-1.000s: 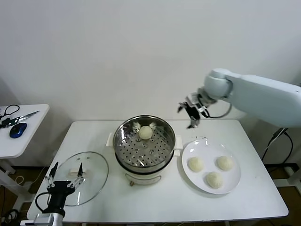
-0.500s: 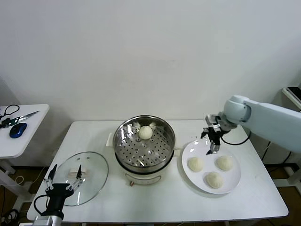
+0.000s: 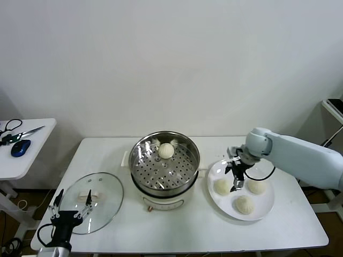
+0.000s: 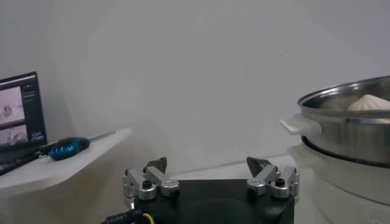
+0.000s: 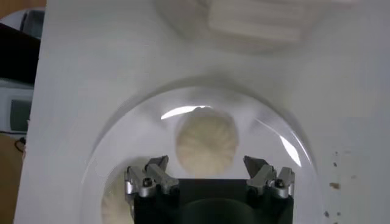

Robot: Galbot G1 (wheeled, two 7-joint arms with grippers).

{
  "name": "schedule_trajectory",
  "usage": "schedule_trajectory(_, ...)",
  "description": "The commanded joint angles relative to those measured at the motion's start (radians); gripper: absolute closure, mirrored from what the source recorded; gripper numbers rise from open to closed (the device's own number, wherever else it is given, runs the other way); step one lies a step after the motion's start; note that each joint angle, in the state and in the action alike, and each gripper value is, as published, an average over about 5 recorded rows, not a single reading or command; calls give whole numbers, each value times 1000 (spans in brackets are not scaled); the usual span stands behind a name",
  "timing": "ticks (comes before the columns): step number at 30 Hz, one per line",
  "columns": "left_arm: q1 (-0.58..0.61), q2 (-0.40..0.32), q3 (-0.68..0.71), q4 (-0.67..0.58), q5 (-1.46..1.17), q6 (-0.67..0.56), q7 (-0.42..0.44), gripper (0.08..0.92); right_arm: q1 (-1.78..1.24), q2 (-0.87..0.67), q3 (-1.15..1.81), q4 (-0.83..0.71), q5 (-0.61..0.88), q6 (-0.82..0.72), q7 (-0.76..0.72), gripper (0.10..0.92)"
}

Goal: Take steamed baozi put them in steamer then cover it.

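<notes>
The steamer [image 3: 185,176] stands mid-table, and one steamed baozi [image 3: 166,150] rests on its perforated tray. From the left wrist view the same baozi [image 4: 368,103] peeks over the steel rim [image 4: 341,100]. Three more baozi [image 3: 222,186] [image 3: 257,186] [image 3: 244,204] lie on a white plate. My right gripper [image 3: 235,182] hangs open just over the plate, and its wrist view shows a baozi [image 5: 205,143] between its spread fingers [image 5: 205,163]. The glass cover [image 3: 107,195] lies flat to the left. My left gripper [image 3: 72,206] [image 4: 210,173] waits open by the cover's near edge.
The white plate [image 3: 266,211] sits right of the steamer on the white table [image 3: 187,230]. A side table [image 3: 32,144] at far left holds scissors [image 3: 24,133] and a blue mouse [image 3: 20,148]. A screen [image 4: 21,109] shows in the left wrist view.
My right arm swung from above and behind the steamer's right side down over the plate, staying open. The left arm and the cover have not moved.
</notes>
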Motion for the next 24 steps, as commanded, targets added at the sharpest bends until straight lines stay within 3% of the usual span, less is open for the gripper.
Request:
schedule_trajectory(1,4,0,-2,2,-1,-2,0,177,-61,47,31,-58,-41,5,-3,203)
schedule_trajectory(15,5,-3,-1,9,0,-6,0,177,-75,66,40,-87,-60,18,-3,208)
schedule_trajectory(24,17,-2,-3,6,-1,-9,-1,177,-67,62,40,-96,-56,32,-3,290)
